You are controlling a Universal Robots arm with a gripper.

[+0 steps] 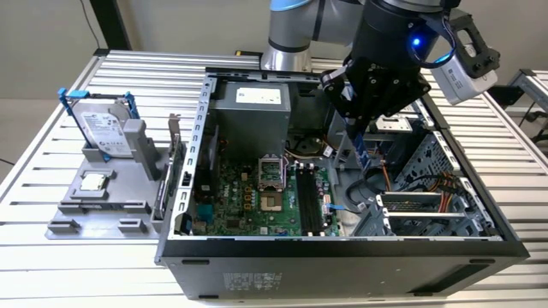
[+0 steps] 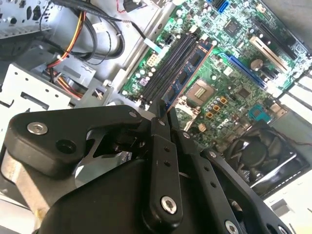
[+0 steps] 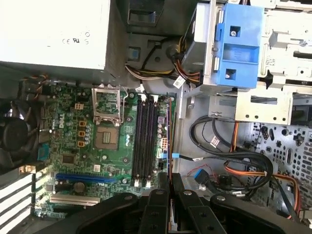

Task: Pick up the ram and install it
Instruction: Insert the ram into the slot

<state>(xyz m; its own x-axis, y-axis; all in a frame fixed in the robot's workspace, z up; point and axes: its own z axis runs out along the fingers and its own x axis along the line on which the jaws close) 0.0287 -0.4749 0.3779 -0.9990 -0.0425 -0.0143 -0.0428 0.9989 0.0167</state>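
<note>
Blue-green ram (image 2: 191, 68) is pinched edge-on in the claw (image 2: 163, 113), hanging just below its tips to one side of the black memory slots (image 3: 145, 141) inside the open computer case (image 1: 342, 247); pickup looks done, seating in a slot not yet done.

A ribbed metal worktop (image 1: 77, 269) of pale slats fills the exterior view. Behind it, at the far left, a beige wall (image 1: 43, 25) rises, crossed by a dark upright post (image 1: 113, 24) and a thin hanging cable (image 1: 88, 19). Light is even and soft.
</note>
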